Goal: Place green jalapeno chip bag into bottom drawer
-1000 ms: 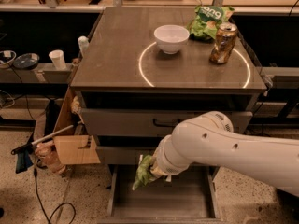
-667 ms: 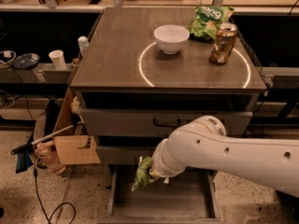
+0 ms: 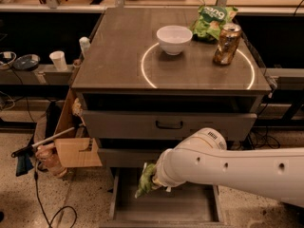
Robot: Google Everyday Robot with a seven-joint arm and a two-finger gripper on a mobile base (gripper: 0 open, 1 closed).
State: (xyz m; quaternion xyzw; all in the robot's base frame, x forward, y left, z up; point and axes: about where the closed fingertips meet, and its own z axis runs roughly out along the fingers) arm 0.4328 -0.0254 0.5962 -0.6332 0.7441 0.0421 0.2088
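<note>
The green jalapeno chip bag (image 3: pixel 144 181), crumpled light yellow-green foil, hangs from my gripper (image 3: pixel 153 178) at the end of the white arm. It hovers over the left part of the open bottom drawer (image 3: pixel 190 210), a plain grey tray pulled out at the cabinet's foot. The gripper is shut on the bag's upper right side, and the bag's lower end points down toward the drawer floor without touching it. The arm covers the drawer's right side.
On the cabinet top stand a white bowl (image 3: pixel 174 39), a darker green bag with white letters (image 3: pixel 213 21) and a dented can (image 3: pixel 226 43). The upper drawer with a black handle (image 3: pixel 169 125) is closed. A cardboard box (image 3: pixel 76 148) and cables lie to the left.
The gripper and the bag have moved slightly down over the open bottom drawer; the bag stays held.
</note>
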